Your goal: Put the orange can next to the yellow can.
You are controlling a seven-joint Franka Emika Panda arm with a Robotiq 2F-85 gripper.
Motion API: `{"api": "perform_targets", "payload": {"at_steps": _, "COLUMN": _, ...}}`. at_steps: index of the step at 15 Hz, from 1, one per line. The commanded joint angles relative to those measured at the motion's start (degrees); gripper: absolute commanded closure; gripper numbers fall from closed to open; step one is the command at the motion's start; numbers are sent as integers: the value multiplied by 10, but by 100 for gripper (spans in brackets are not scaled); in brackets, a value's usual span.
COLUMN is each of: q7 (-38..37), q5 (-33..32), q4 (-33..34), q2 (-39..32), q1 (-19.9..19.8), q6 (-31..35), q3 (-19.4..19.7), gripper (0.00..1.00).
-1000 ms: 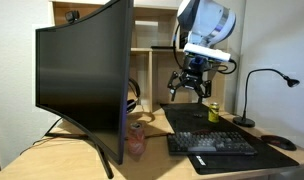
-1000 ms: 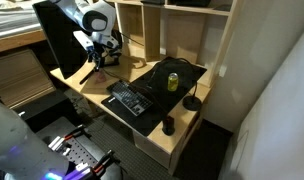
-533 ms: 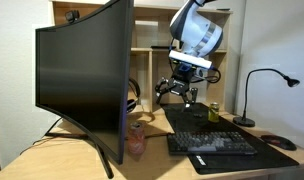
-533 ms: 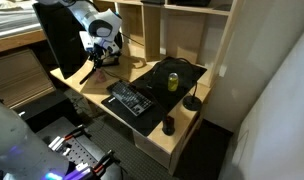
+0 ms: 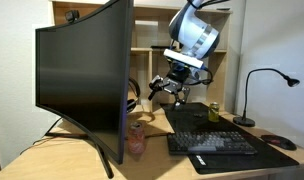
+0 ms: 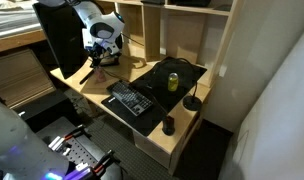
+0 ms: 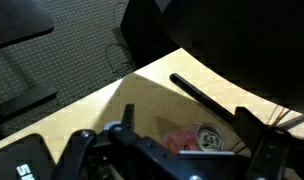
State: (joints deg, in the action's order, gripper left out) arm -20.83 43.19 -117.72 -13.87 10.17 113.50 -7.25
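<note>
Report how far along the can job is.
Nothing is done yet: the orange can stands by the monitor, apart from the yellow can on the dark mat. In hand: the open, empty hand hangs above the orange can's level. Left: grasp it, carry it, set it beside the yellow can.

Probably a home office, curved monitor [image 5: 82, 85], keyboard [image 5: 212, 143], desk lamp [image 5: 244, 121], wooden shelving [image 5: 142, 35]

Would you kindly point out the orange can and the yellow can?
orange can [image 5: 137, 142]: in an exterior view, on its body.
yellow can [image 6: 173, 82]: in an exterior view, on its side.
</note>
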Motion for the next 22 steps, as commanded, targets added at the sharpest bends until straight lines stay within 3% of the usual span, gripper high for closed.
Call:
{"api": "perform_targets", "payload": {"at_steps": 1, "q7": -8, "q5": 22, "q4": 8, "q2": -8, "q1": -1, "q6": -1, "q3": -1, "gripper": 0}}
{"api": "perform_targets", "payload": {"at_steps": 6, "q7": -37, "q5": 8, "q4": 20, "q2": -23, "q1": 5, "q6": -3, "q3": 1, "gripper": 0}}
{"api": "perform_targets", "payload": {"at_steps": 13, "q7": -96, "q5": 29, "q4": 36, "q2": -88, "q1": 58, "q6": 201, "q3": -20, "gripper": 0}}
{"api": "perform_targets", "payload": {"at_steps": 14, "q7": -80, "q5": 23, "q4": 20, "q2": -64, "q1": 46, "q6": 166, "q3": -20, "gripper": 0}}
{"api": "perform_targets", "payload": {"at_steps": 19, "q7": -84, "q5": 22, "q4": 23, "q2": -71, "q1": 48, "q6": 174, "q3": -20, "gripper": 0}}
{"api": "perform_targets", "payload": {"at_steps": 22, "q7": -63, "q5": 54, "q4": 26, "q2": -83, "q1": 48, "q6": 198, "q3": -30, "gripper": 0}}
